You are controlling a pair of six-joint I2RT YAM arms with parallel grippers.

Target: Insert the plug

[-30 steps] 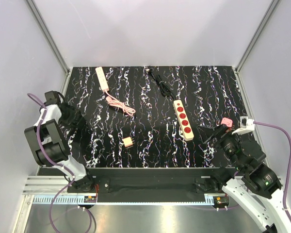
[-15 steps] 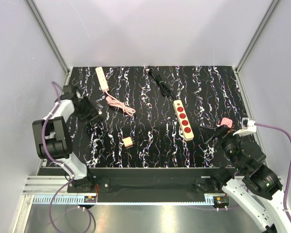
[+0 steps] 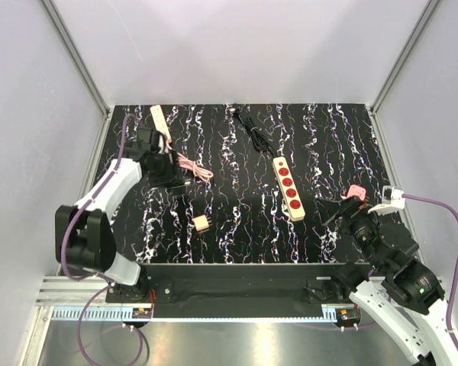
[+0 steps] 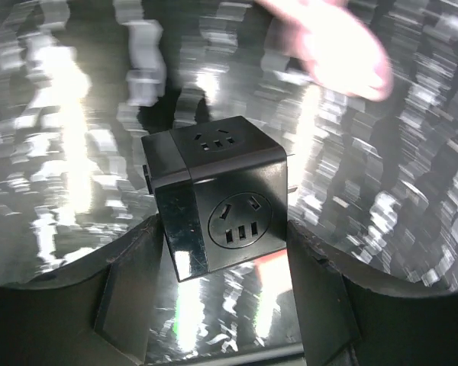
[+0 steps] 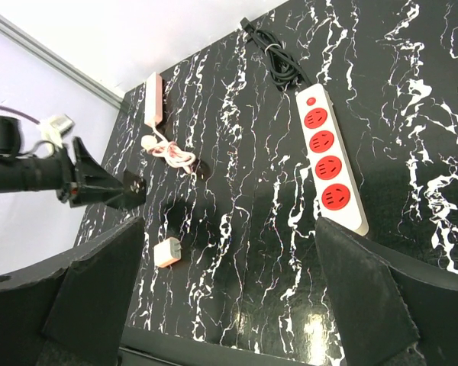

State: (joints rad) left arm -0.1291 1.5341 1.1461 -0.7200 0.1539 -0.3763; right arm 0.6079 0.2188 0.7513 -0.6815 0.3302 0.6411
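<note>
Left tool (image 4: 225, 255) is clamped on the black socket cube (image 4: 214, 194), one finger pressed against each side, with the socket faces turned up towards the wrist camera (the background there is badly smeared, so whether the cube touches the tabletop (image 3: 237, 229) I cannot tell). From above, that cube sits left of centre, just beside the coiled pink cable (image 3: 192, 166) that runs from the white strip (image 3: 161, 122) at the far left.

Over on the other side, the right tool (image 3: 340, 206) hangs near the right edge with its fingers spread wide and nothing between them. A small pink object (image 3: 356, 191) is just beyond it.

The cream power strip (image 3: 288, 188), with four red outlets, lies right of centre, angled, well apart from the cube. A black cord (image 3: 253, 131) trails from its far end to the back edge. A small beige block (image 3: 201, 223) lies alone towards the near edge, between cube and strip.
</note>
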